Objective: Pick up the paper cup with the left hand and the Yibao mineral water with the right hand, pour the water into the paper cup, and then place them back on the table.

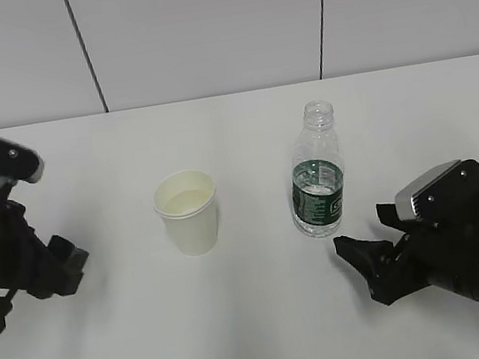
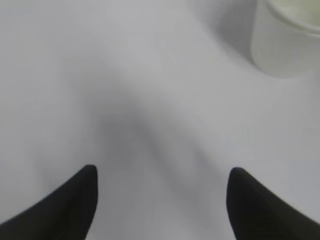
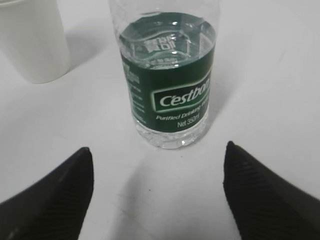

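The paper cup (image 1: 189, 212) stands upright on the white table (image 1: 259, 319), left of centre; it also shows in the left wrist view (image 2: 285, 37) at the top right and in the right wrist view (image 3: 32, 40) at the top left. The Yibao mineral water (image 1: 316, 173) stands upright to the cup's right, capless, with water at label height; its green label faces the right wrist view (image 3: 168, 85). My left gripper (image 1: 65, 262) is open and empty, well left of the cup (image 2: 161, 175). My right gripper (image 1: 357, 257) is open and empty, just short of the bottle (image 3: 156, 152).
A grey wall with dark seams (image 1: 83, 50) rises behind the table's far edge. Bare tabletop lies between the cup and the left gripper and in front of both objects.
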Motion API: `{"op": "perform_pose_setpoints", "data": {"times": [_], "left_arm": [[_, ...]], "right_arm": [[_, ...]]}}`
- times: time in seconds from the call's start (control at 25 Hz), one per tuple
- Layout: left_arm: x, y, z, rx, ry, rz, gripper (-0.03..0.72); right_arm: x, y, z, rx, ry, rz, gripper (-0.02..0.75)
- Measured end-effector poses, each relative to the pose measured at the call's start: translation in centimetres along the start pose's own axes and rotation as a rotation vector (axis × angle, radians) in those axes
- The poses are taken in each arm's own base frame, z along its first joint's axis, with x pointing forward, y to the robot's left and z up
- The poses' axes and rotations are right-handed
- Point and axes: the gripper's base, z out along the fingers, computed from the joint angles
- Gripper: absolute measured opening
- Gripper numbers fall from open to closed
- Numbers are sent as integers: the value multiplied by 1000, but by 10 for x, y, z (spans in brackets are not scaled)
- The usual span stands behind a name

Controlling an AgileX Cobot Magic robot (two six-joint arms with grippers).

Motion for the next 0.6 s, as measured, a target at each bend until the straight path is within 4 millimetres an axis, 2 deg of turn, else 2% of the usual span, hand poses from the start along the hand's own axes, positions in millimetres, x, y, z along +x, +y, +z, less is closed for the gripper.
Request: {"op": "perform_pose_setpoints", "data": {"times": [0.28,0.4,0.6], "left_arm": [[-14,20,-23,-118,291,-108,529],[-11,19,-34,-64,390,-122,529],[-10,9,-59,77,411,-147,529]], "right_arm": [[-2,2,-1,-26,-9,34,594],[-10,3,-6,-30,-37,28,594],[-22,5,-15,-29,-82,25,594]]}}
